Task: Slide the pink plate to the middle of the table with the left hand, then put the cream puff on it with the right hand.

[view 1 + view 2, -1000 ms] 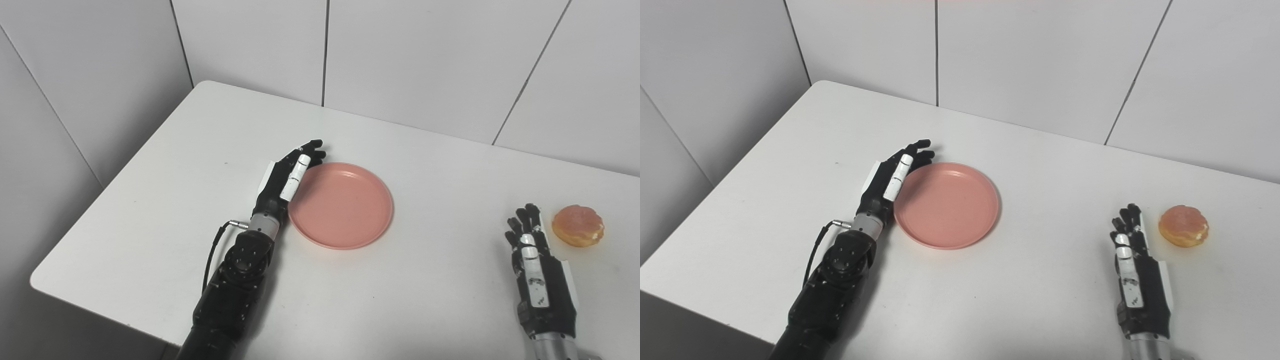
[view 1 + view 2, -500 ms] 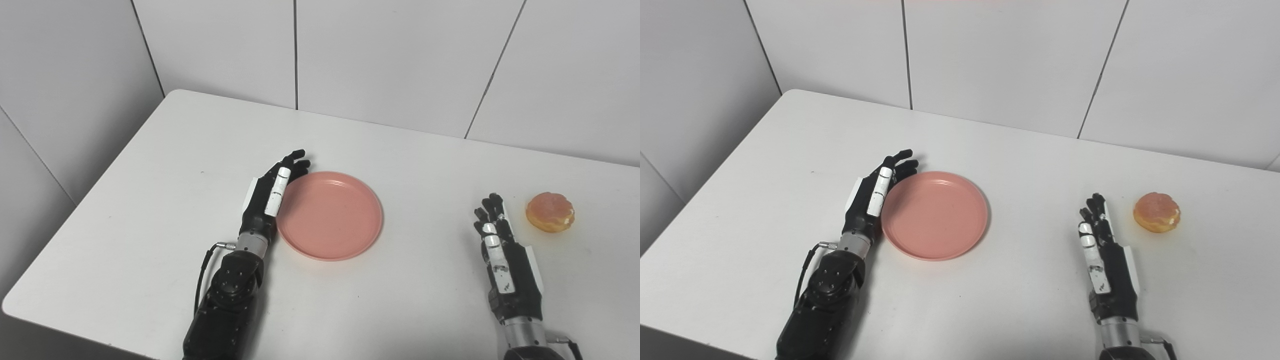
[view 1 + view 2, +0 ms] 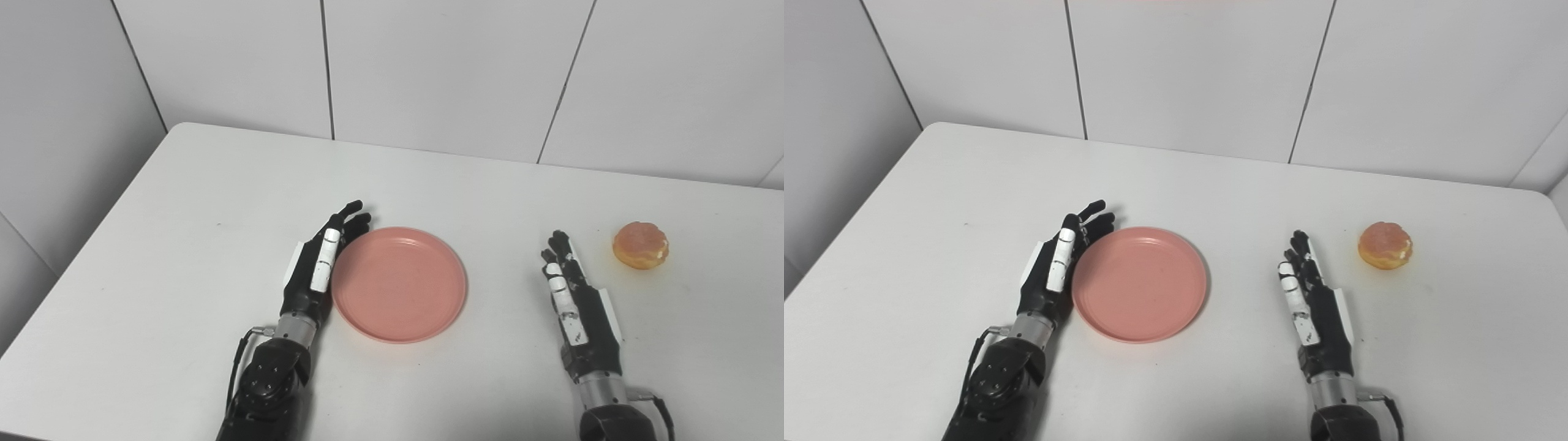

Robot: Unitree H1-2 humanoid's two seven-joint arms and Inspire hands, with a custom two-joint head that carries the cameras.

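The left hand (image 3: 318,266) rests on edge and open, holding nothing, its palm side against the plate's (image 3: 399,283) left rim; the plate sits near mid-table. The right hand (image 3: 579,303) is also open and empty. The puff (image 3: 640,245) lies ahead and to its right, apart, nearer it than the left.

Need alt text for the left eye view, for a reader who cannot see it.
A black robotic left hand, fingers extended, rests edge-on against the left rim of a round pink plastic plate near the middle of a white table. The open right hand rests on edge to the plate's right, short of a golden cream puff.
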